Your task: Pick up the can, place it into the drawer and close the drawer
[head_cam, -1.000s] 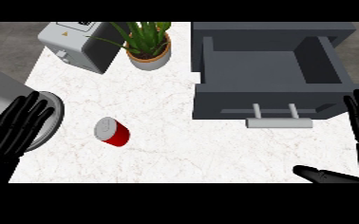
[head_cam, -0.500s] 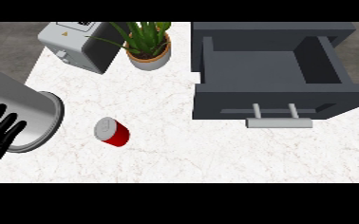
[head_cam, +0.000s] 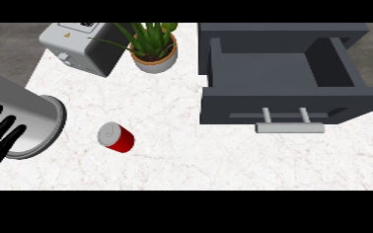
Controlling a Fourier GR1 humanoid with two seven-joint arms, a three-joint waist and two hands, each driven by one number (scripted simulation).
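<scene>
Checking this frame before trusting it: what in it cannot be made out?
- Left hand, head view: only fingers show, cut by the left edge; their posture is unclear.
- Right hand: out of frame.
- Can: its label is too small to read.
- Drawer: its front wall hides the floor nearest it.

can (head_cam: pixel 116 137) left-front on counter (head_cam: pixel 182 148) | drawer (head_cam: pixel 280 79) right (open) | plant (head_cam: pixel 153 44) behind can

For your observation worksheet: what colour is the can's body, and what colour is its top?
The can has a red body and a silver-grey top, seen in the head view.
</scene>
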